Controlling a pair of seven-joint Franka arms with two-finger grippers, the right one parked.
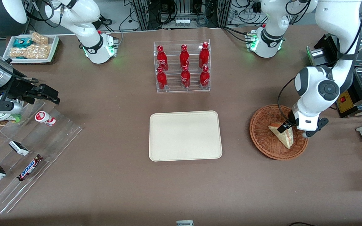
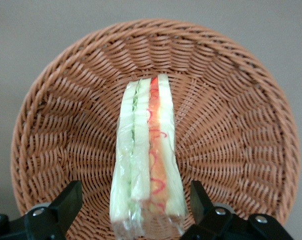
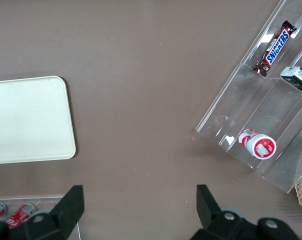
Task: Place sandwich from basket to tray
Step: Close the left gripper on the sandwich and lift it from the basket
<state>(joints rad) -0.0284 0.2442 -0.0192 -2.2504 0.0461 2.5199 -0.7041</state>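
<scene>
On the brown worktop (image 1: 112, 175), we found the tray (image 1: 185, 135) nearest, holding nothing. Beside it, toward the working arm's end, the basket (image 1: 261, 138) held the sandwich (image 2: 147, 160). The gripper (image 2: 136, 202) hung low over the wedge, fingers (image 2: 66, 200) spread apart on either side of it. Farthest stood the bottle rack (image 1: 182, 66).

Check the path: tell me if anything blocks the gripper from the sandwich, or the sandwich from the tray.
Nothing visible does. The gripper hangs open over the basket, a finger on each side of the sandwich, with nothing between them. Between basket and tray lies only bare tablecloth; the bottle rack stands farther from the front camera, off that line.
</scene>
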